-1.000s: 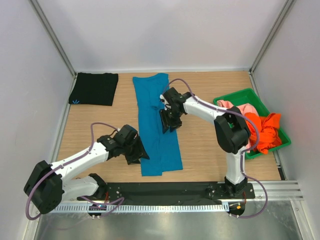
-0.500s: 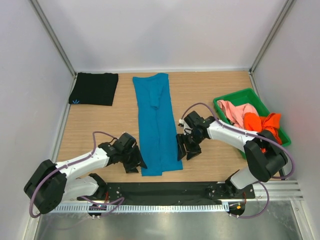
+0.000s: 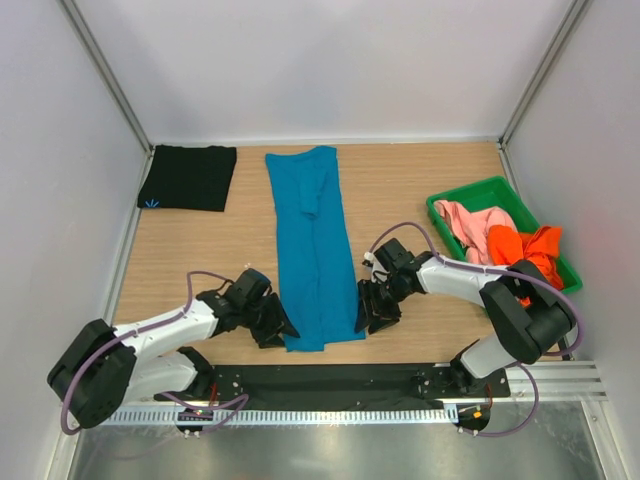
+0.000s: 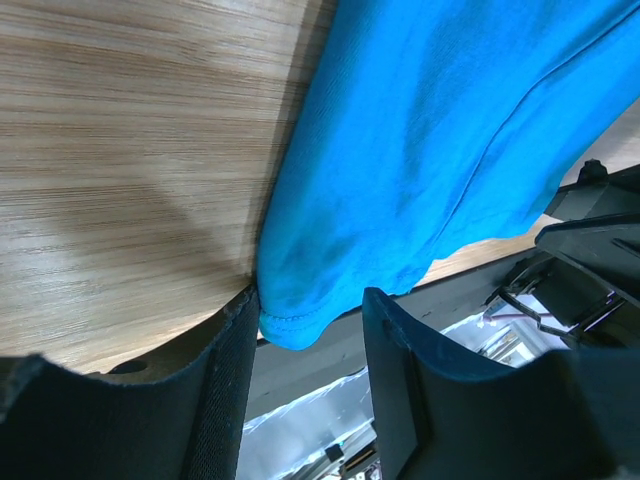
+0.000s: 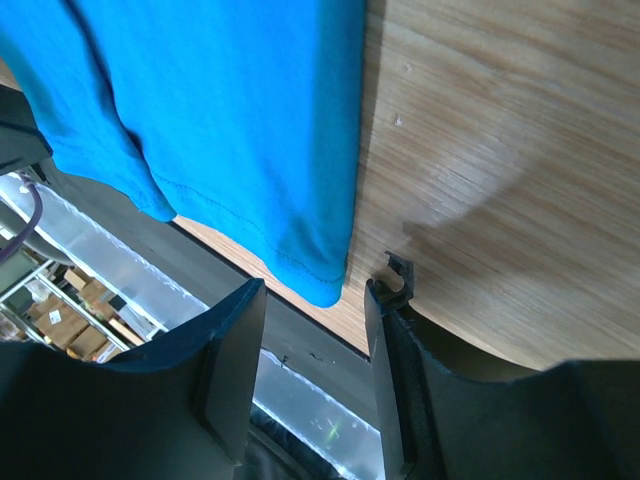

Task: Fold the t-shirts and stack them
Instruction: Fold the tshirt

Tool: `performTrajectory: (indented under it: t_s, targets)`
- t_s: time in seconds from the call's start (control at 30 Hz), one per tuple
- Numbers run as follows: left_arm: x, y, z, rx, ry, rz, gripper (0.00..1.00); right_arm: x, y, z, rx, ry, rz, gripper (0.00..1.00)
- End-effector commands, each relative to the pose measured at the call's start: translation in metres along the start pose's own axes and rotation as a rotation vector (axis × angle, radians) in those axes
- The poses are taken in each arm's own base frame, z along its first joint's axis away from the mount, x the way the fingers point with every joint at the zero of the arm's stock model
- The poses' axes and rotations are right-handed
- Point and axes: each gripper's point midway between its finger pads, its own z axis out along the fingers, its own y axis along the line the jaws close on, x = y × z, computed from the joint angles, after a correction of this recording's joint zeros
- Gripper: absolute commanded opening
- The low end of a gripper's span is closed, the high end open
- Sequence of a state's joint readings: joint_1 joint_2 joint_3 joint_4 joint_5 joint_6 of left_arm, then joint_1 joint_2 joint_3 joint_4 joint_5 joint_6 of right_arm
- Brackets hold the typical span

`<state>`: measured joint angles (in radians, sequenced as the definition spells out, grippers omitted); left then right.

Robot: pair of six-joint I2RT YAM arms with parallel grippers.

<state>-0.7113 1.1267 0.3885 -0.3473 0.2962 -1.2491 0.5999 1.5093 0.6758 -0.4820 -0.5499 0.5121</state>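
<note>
Teal-blue t-shirt (image 3: 312, 250) is lying as a long narrow strip at centre frame on the counter (image 3: 420, 190). The left pincer (image 4: 308, 310) and right pincer (image 5: 312, 296) are straddling its bottom corners, jaws released, apparently readying the next fold.

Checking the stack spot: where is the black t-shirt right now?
In the top view the black t-shirt lies folded in the far left corner of the table, apart from the teal-blue t-shirt to its right.

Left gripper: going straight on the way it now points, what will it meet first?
Probably the near corner of the teal-blue t-shirt, which lies between the open fingers of the left gripper; depth is unclear.
</note>
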Motion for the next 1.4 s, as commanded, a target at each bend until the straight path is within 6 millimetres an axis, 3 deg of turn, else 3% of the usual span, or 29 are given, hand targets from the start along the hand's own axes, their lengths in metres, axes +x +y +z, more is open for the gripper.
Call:
performTrajectory:
  t_s: [0.0,0.2,0.33,0.5,0.77,0.93,0.97,1.0,1.1,1.37]
  targets:
    - [-0.005,0.025,0.006,-0.101,-0.031,0.006,0.48,-0.008,0.002,0.001,-0.018,-0.045,-0.010,0.50]
    - [-0.010,0.043,-0.009,-0.216,-0.085,0.010,0.43,-0.004,-0.008,0.003,0.019,-0.047,-0.008,0.49]
    - [-0.015,0.040,-0.015,-0.208,-0.123,0.017,0.45,-0.005,-0.009,0.004,0.022,-0.052,-0.008,0.49]
    - [-0.012,0.031,-0.002,-0.150,-0.084,0.011,0.45,-0.005,-0.011,0.010,0.012,-0.056,0.004,0.49]
    - [-0.014,0.036,0.012,-0.189,-0.062,0.027,0.45,-0.012,-0.016,0.014,0.037,-0.069,0.010,0.44]
    - [-0.017,0.043,0.016,-0.227,-0.065,0.035,0.30,-0.010,-0.020,0.016,0.046,-0.071,0.027,0.30]
    - [-0.017,0.046,0.017,-0.235,-0.061,0.034,0.26,-0.008,-0.021,0.018,0.048,-0.070,0.029,0.21]
    - [-0.017,0.046,0.017,-0.237,-0.062,0.035,0.17,-0.008,-0.022,0.019,0.047,-0.072,0.031,0.16]
    - [-0.015,0.049,0.015,-0.246,-0.058,0.033,0.00,-0.004,-0.024,0.022,0.038,-0.055,0.042,0.02]
    - [-0.001,0.050,0.001,-0.207,-0.030,0.029,0.00,0.010,-0.015,0.010,-0.027,-0.112,0.107,0.01]
